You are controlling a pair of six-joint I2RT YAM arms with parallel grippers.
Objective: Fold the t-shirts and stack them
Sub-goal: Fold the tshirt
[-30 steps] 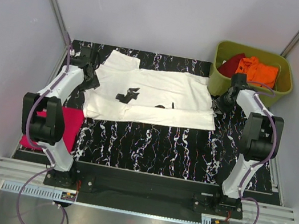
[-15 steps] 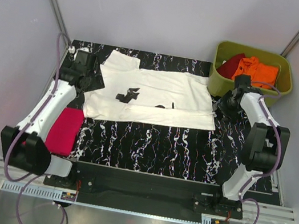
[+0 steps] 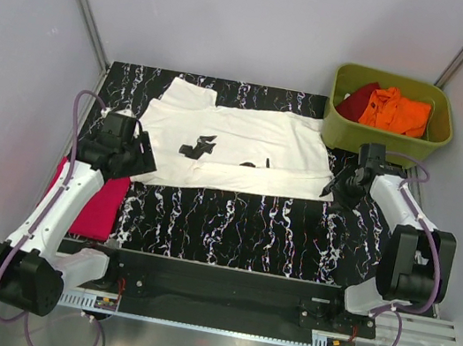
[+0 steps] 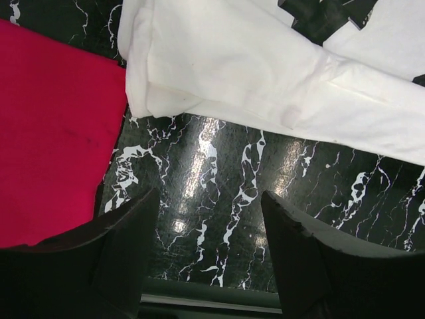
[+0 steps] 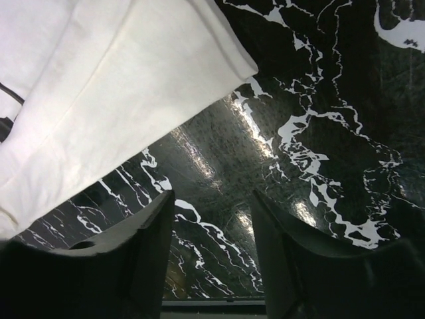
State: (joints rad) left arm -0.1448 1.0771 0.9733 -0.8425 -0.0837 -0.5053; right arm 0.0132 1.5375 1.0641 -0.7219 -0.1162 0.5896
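**A:** What is changing from a second ago?

**B:** Both arms are drawing back toward the near edge, and both pairs of jaws are standing wider than they were. The white t-shirt (image 3: 237, 143) is lying much where it was.

**A:** Where is it lying?

**B:** It is lying flat on the middle of the table (image 3: 250, 221), its long axis running from 9 o'clock to 3 o'clock.

**A:** And the grippers?

**B:** The left gripper (image 3: 137, 159) is hanging just off the near-left corner, with the cloth sitting at its 1 o'clock. The right gripper (image 3: 333, 189) is hanging just off the near-right corner, with the cloth at its 10 o'clock. Each is standing partly open and gripping nothing; the wrist views are showing bare table between the fingers.

**A:** Which is nearer?

**B:** Neither, I'm judging. Each is covering its own end, so the next fold is probably calling for both.

**A:** The other shirts?

**B:** The pink t-shirt (image 3: 107, 205) is lying at the white one's 8 o'clock, partly under the left arm. The orange t-shirt (image 3: 395, 110) and dark red t-shirt (image 3: 359, 95) are sitting bunched in the tub (image 3: 347, 131) at 2 o'clock.

**A:** Any writing?

**B:** Only a black print (image 3: 200, 147) is showing, in broken shapes. I'm reading no letters or brand.
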